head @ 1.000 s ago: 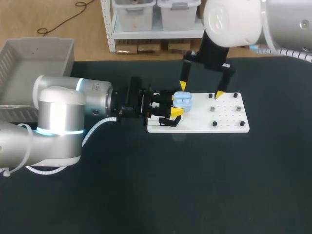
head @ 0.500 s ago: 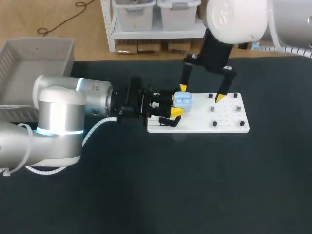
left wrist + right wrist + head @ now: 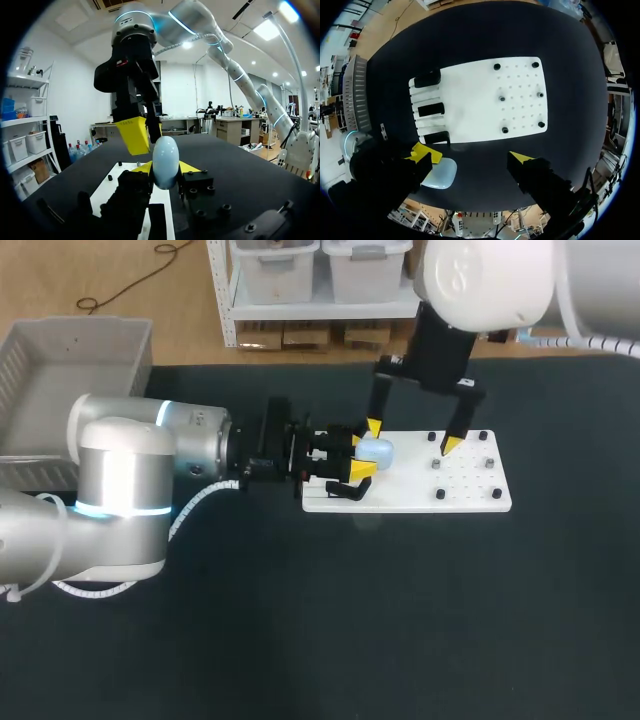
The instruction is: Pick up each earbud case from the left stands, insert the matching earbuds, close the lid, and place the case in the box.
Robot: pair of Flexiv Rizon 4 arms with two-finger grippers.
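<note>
The dark desk [image 3: 400,620] carries everything. The left arm [image 3: 150,470] comes in from the left and lies low and nearly level over the desk, its wrist pointing right toward the white pegboard [image 3: 400,490]. The right arm [image 3: 480,280] comes down from the far right, with its wrist over the pegboard's far edge and both fingers pointing straight down.

A grey box [image 3: 80,340] sits at the desk's far left, well apart from the board. The pegboard lies right of centre. Three black stands [image 3: 431,109] sit in a row along its left end, and small dark pegs [image 3: 437,465] dot its right half.

The left jaws are closed on the pale blue earbud case [image 3: 375,450]. In the left wrist view the case [image 3: 165,162] stands between the two yellow tips, one pressing it from each side. Its lid is closed, so it shows as a smooth rounded shell, and it is held over the left end of the pegboard, near the far-left corner.

The right jaws stand wide open and grip nothing. The left fingertip [image 3: 373,427] hangs just beside the far side of the case, and I cannot tell whether it touches. The other tip hangs over the board's far edge near a peg, well right of the case. In the right wrist view the case [image 3: 439,173] lies just beside one finger, not between the two.
</note>
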